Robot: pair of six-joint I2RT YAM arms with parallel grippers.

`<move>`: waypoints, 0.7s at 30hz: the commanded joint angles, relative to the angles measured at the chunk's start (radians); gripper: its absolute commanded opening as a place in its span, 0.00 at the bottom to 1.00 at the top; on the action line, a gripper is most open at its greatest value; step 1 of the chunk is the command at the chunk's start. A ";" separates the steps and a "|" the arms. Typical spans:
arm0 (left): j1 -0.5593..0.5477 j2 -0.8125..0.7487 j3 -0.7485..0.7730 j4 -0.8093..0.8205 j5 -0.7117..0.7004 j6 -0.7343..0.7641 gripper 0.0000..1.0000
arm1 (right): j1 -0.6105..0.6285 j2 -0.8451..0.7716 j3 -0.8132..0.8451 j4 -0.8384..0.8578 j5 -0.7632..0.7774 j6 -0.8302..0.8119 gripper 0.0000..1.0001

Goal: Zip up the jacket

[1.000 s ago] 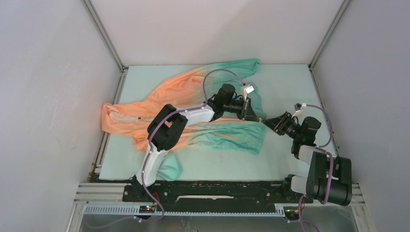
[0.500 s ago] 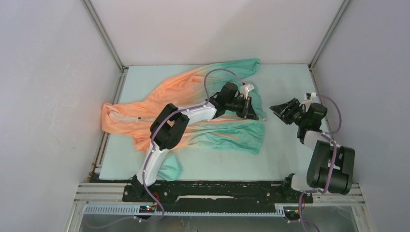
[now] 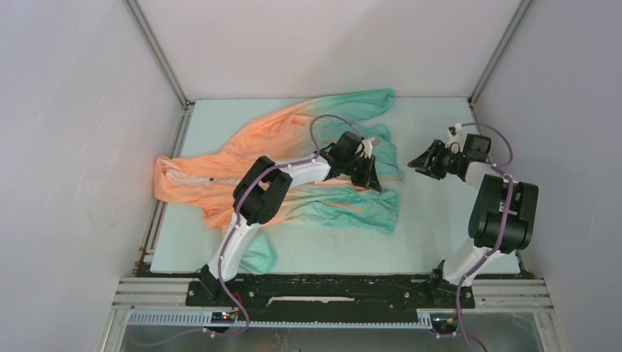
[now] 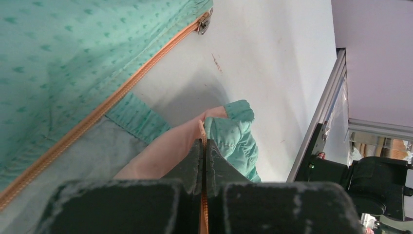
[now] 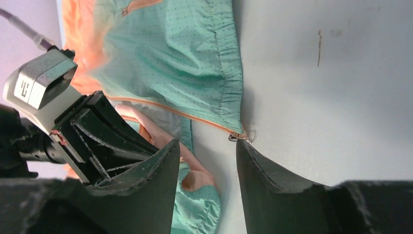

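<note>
The peach-to-teal jacket point(image 3: 293, 158) lies spread and unzipped on the pale table, hood to the left, teal hem to the right. My left gripper point(image 3: 372, 182) is shut on the near front panel's orange zipper edge point(image 4: 203, 131), lifting it slightly at the hem. The far panel's zipper tape point(image 4: 122, 92) runs diagonally, ending in the metal slider point(image 4: 203, 23). My right gripper point(image 3: 419, 163) is open, empty, hovering right of the hem. In the right wrist view the slider point(image 5: 237, 137) sits just beyond its fingertips point(image 5: 168, 151), with my left gripper point(image 5: 104, 134) at left.
A metal frame rail point(image 3: 490, 154) runs along the table's right edge, another rail point(image 3: 165, 183) along the left. A loose teal sleeve point(image 3: 257, 257) lies near the left arm's base. Bare table point(image 3: 433, 220) lies right of the hem.
My right gripper has pulled back from the hem, swung right and toward the back, and opened. My left gripper has stayed shut on the zipper edge and shifted slightly left.
</note>
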 commanded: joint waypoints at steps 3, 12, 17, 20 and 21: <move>0.007 -0.012 0.020 0.053 0.063 0.017 0.00 | -0.005 0.055 0.123 -0.227 -0.055 -0.255 0.49; 0.004 -0.054 -0.045 0.224 0.084 -0.015 0.00 | 0.026 0.156 0.172 -0.294 -0.064 -0.320 0.49; 0.004 -0.064 -0.064 0.247 0.091 -0.021 0.00 | 0.048 0.198 0.200 -0.306 -0.037 -0.365 0.50; 0.003 -0.073 -0.079 0.264 0.100 -0.019 0.00 | 0.053 0.234 0.228 -0.327 -0.006 -0.380 0.50; 0.004 -0.075 -0.083 0.272 0.104 -0.021 0.00 | 0.053 0.242 0.236 -0.333 -0.006 -0.397 0.50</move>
